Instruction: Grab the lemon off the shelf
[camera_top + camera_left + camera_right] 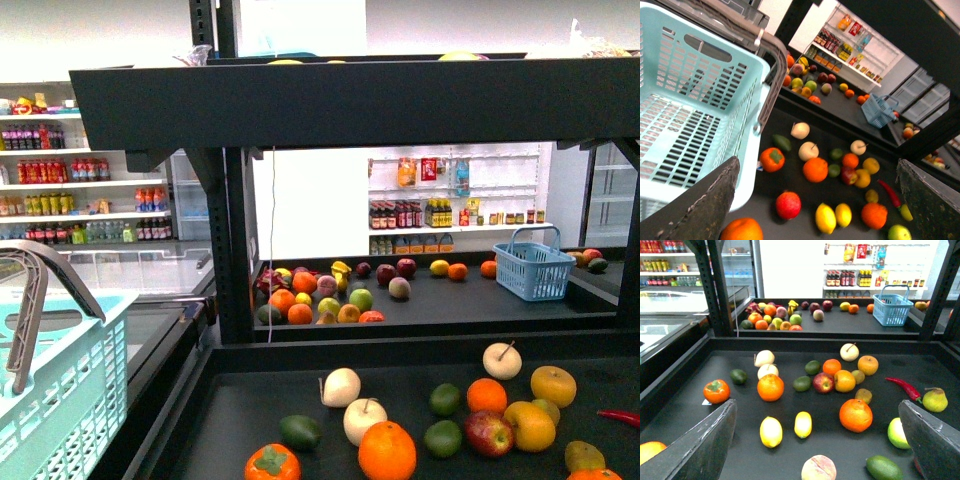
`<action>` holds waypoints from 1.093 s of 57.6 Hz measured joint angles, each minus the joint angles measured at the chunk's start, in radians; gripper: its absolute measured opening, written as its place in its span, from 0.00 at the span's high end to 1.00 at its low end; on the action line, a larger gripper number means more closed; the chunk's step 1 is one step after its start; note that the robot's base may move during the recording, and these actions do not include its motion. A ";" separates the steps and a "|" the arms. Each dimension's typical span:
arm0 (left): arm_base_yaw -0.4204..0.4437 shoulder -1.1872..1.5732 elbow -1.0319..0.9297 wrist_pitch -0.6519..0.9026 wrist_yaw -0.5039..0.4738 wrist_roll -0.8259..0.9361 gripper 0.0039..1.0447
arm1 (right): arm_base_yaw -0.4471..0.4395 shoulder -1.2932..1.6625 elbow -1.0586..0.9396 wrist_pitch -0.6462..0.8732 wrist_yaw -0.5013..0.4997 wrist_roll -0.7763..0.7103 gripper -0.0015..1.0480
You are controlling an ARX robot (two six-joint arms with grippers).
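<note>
The lemon I am going for lies on the lower tray of the shelf, in its near part. Its long axis runs roughly away from the right wrist camera. A second lemon, a little fatter, lies just beside it; the two are not touching, and dark tray shows between them. On its other side is a big orange, somewhat further off, and a pale peach-like fruit sits nearer the camera. Neither lemon shows in the front view, and neither arm does either.

The right fingers are spread wide with nothing between them, held above the tray. The lemon sits slightly off their centre line, towards its neighbour. The left fingers are also spread and empty, hanging by the light-blue basket, so I would leave that arm where it is.

I judge the step in hand to be the approach. First I would shift the right arm sideways until the lemon is centred between the fingers. Then I would come straight down, with one finger going into the gap between the two lemons and the other on the orange's side. The close should be across the belly, not the tapered ends, because the skin looks smooth and the fruit could squirt out lengthwise. It can also roll on the flat tray, so I would go low enough to pinch at its widest girth before closing. The risk is nudging the second lemon.
</note>
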 joint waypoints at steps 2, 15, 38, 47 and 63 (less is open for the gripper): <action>0.025 0.071 0.045 0.028 0.019 -0.048 0.08 | 0.000 0.000 0.000 0.000 0.000 0.000 0.07; 0.083 0.497 0.283 0.097 0.029 -0.292 0.08 | 0.000 0.000 0.000 0.000 0.000 0.000 0.07; 0.058 0.896 0.558 0.247 -0.045 -0.558 0.08 | 0.000 0.000 0.000 0.000 0.000 0.000 0.07; 0.052 0.981 0.608 0.308 -0.073 -0.610 0.08 | 0.000 0.000 0.000 0.000 0.000 0.000 0.07; 0.036 1.104 0.715 0.398 -0.127 -0.709 0.08 | 0.000 0.000 0.000 0.000 0.000 0.000 0.07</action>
